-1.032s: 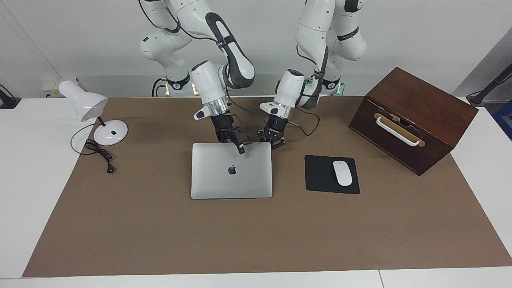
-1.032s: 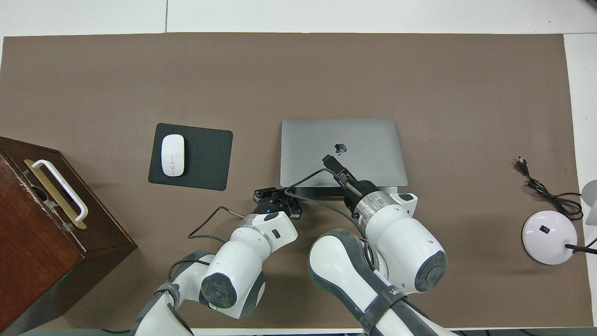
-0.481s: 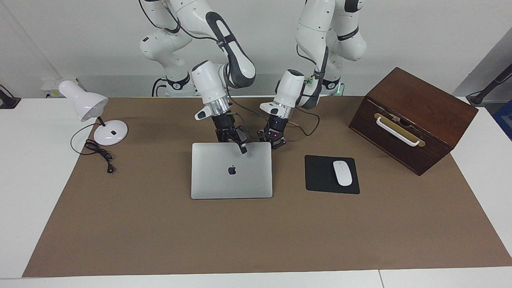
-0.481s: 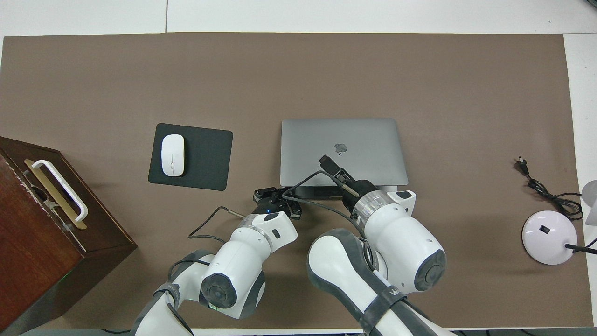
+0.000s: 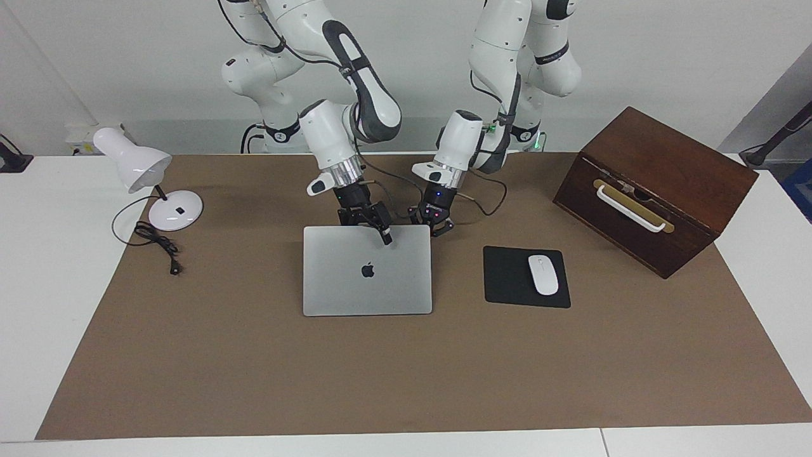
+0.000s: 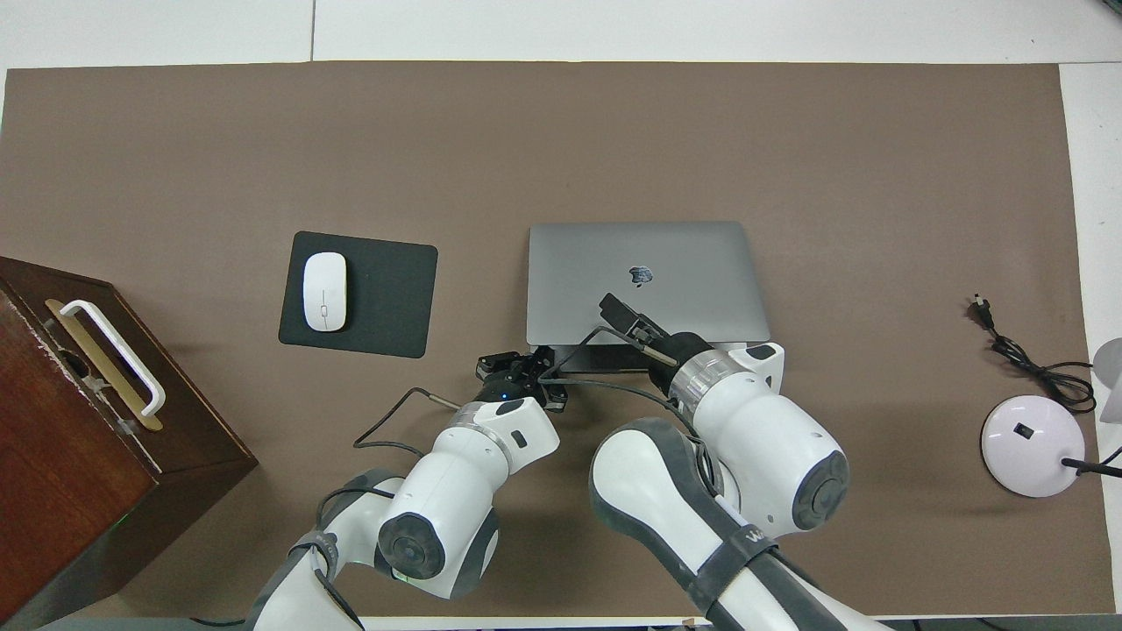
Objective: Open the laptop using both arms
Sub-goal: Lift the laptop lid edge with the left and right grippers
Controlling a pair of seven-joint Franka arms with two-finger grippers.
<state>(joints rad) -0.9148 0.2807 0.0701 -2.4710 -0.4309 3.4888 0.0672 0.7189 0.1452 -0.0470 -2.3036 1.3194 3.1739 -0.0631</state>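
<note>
only a dark apple logo (image 5: 368, 271) marks the laptop (image 5: 342, 292) — no text.

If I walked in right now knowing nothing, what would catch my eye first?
Two white robot arms bend down over a silver laptop in the middle of the brown mat, the right gripper and left gripper at the lid's edge nearest the robots. Next, the dark wooden box toward the left arm's end.
</note>
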